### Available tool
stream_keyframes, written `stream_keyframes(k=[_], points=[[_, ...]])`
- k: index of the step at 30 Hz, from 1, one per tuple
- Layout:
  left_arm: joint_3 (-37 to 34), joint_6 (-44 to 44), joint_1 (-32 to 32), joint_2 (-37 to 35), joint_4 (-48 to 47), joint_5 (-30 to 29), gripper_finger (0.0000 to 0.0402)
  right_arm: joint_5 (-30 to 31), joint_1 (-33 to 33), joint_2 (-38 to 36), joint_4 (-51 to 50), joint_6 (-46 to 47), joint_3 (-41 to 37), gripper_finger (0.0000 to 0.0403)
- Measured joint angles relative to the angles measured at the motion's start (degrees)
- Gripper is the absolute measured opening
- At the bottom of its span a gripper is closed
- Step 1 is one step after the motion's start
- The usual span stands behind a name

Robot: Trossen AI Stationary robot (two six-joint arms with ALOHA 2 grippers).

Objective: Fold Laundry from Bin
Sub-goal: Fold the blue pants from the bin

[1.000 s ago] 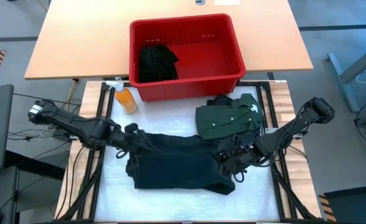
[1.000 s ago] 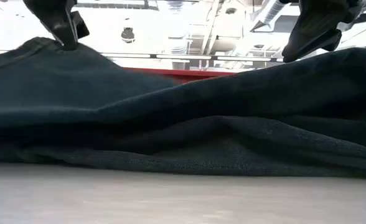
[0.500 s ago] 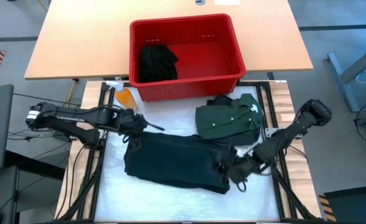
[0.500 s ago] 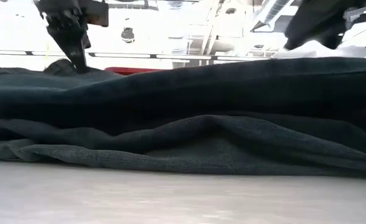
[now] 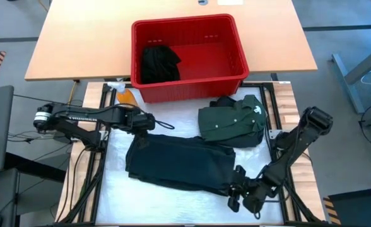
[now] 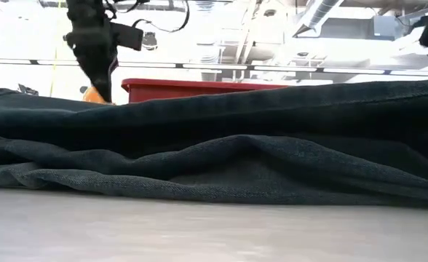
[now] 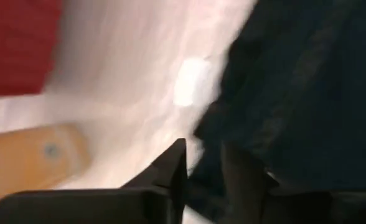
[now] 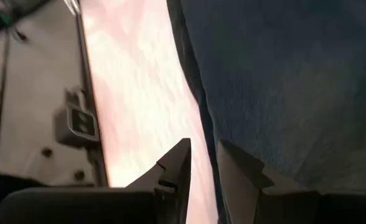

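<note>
We saw the left claw let go: left claw (image 5: 149, 122) and right claw (image 5: 236, 194) pulled back slightly parted and empty, dark garment (image 5: 179, 162) folded flat.

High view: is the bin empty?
No, a black garment lies bunched in the left part of the red bin.

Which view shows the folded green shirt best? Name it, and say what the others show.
The high view: the dark green collared shirt lies folded, whole and unobstructed, between the red bin and the dark garment. In the low view that garment hides it. Neither wrist view shows it, only dark cloth.
</note>
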Motion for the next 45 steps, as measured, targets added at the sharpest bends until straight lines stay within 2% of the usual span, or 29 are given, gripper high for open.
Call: stream_keyframes(k=[5, 7, 9, 12, 16, 20, 23, 27, 35, 42, 45], points=[[0.66, -0.92, -6.32, -3.35, 9.15, 15.13, 0.0121, 1.72, 1.67, -2.39, -2.26, 4.03, 0.07, 0.0107], [0.29, -1.25, -11.89, -3.53, 11.36, 17.28, 0.0124, 1.72, 2.63, -2.35, -3.77, 6.7, 0.07, 0.0107], [-0.32, -1.04, -18.65, -3.04, 11.88, 15.56, 0.0125, 1.74, 3.64, -2.31, -5.96, 9.92, 0.07, 0.0107], [-2.33, -0.81, -27.61, -1.32, 15.48, 7.19, 0.0126, 2.94, 4.85, -2.28, -10.1, 14.28, 0.07, 0.0107], [-4.19, -2.71, -33.37, 2.29, 20.8, -4.69, 0.0126, 6.4, 6.2, -2.28, -15.38, 18.03, 0.07, 0.0107], [-4.32, -9.58, -33.69, 7.33, 14.89, -6.37, 0.0126, 6.4, 6.1, -2.28, -20.96, 21.8, 0.01, 0.0107], [-4.32, -12.28, -33.7, 11.14, 8.82, -5.94, 0.0126, 6.3, 5.78, -1.68, -19.16, 22.52, -1.42, 0.0107], [-4.32, -15.36, -33.34, 14.93, 2.58, -5.67, 0.0126, 4.88, 5.26, 0.79, -7.12, 20.09, -4.5, 0.0107], [-4.3, -15.92, -32.06, 16.42, 2.34, -2.34, 0.0126, -4.29, 2.25, 10.32, 14.87, 10.25, -5.27, 0.0107], [-4.3, -14.83, -30.77, 16.42, 0.21, 0.78, 0.0126, -5.12, 2.66, 8.98, 12.76, 11.29, -5.27, 0.0107], [-4.3, -14.5, -30.77, 16.42, -0.81, 1.95, 0.0126, 2.64, 4.24, 4.81, 5.8, 18.24, -5.26, 0.0107]])
